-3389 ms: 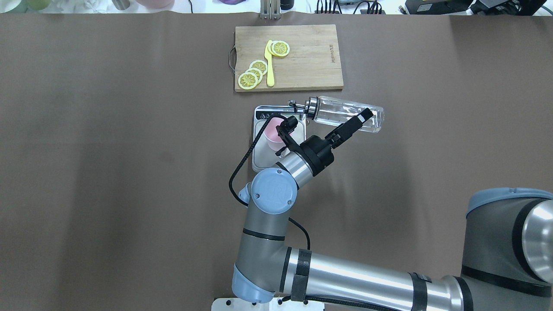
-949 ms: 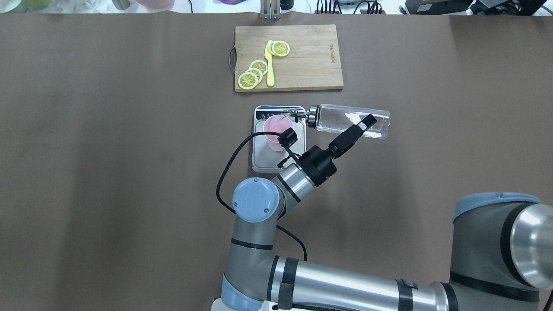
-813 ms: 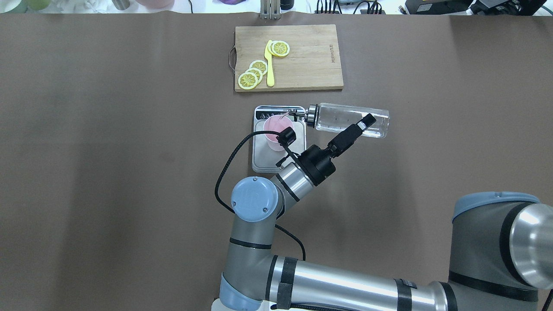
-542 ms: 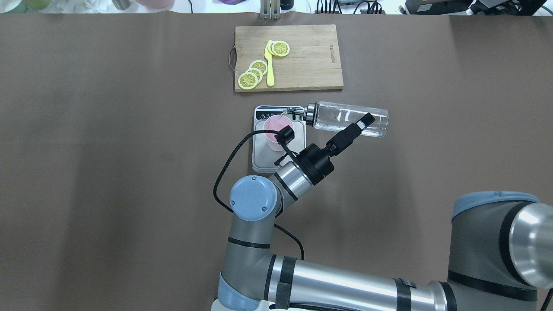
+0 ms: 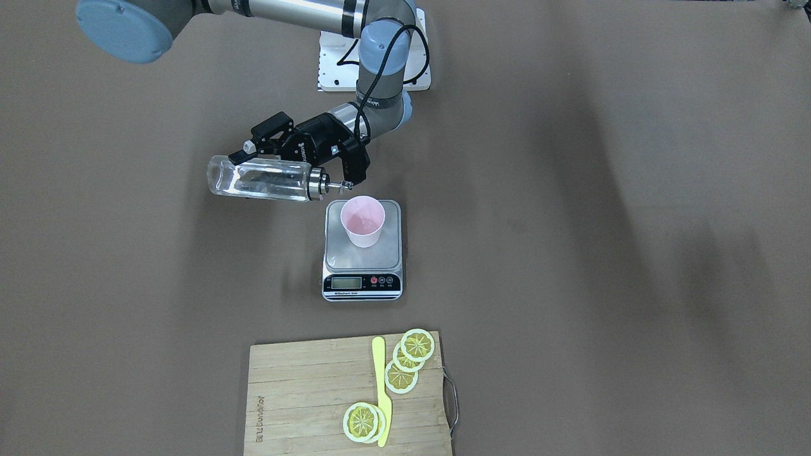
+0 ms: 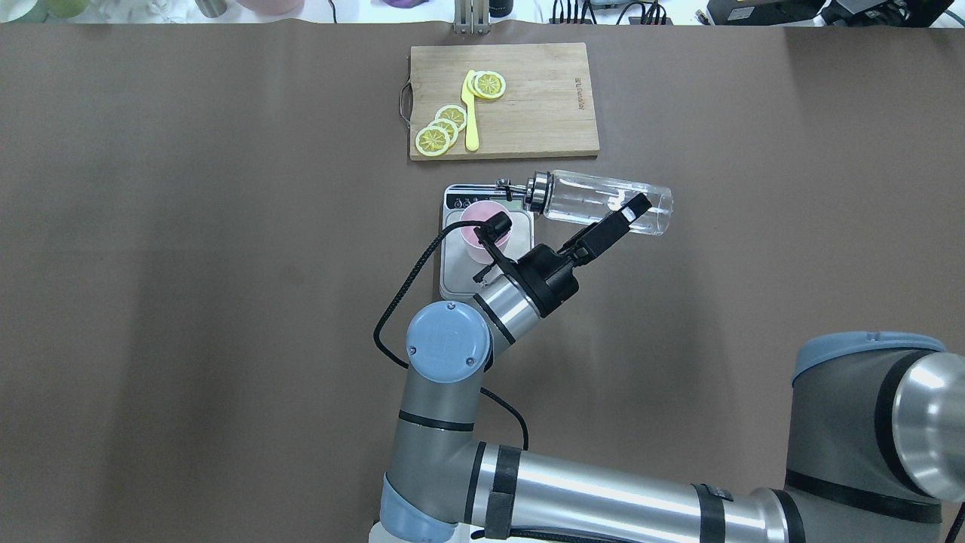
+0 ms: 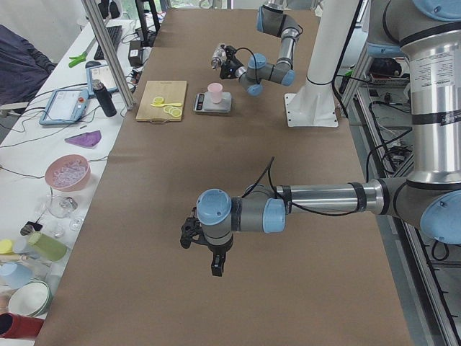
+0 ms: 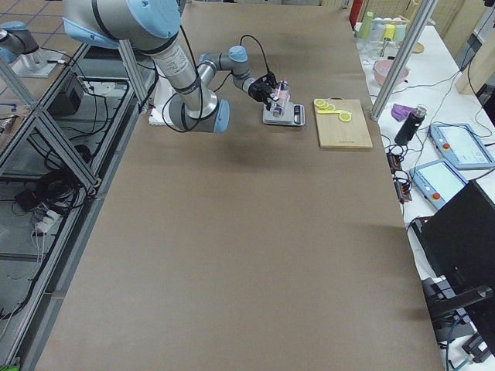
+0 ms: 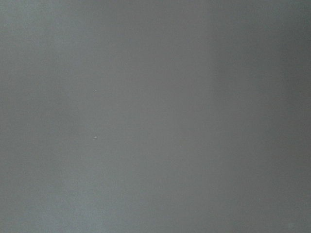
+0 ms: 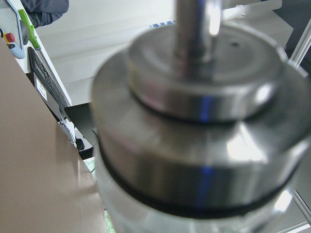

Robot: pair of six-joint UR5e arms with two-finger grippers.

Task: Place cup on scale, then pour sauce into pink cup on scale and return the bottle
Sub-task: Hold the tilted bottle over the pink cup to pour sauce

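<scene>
Just left of centre in the front-facing view, the right gripper (image 5: 248,166) is clamped across the small clear glass bottle (image 5: 279,180), near its base, holding it almost level. The bottle's shiny metal spout (image 5: 344,185) points toward the small pale pink plastic cup (image 5: 362,221). The cup stands upright on the upper half of the small silver-topped digital kitchen scale (image 5: 383,253).

The spout tip sits at the upper left of the cup's rim. Whether it is truly over the mouth or just outside it cannot be told. No stream shows, and the clear sauce inside the glass is barely visible.

To pour well, I judge the tip should first come squarely over the cup's mouth. The base should then lift slowly, so that a thin stream lands inside and misses the steel top and the black display strip (image 5: 362,283). A light cup like this would likely topple if the spout knocked it.

The left gripper (image 7: 214,261) hangs low in the left-side view, well apart from the work. It is too small to tell whether its jaws are parted.
</scene>
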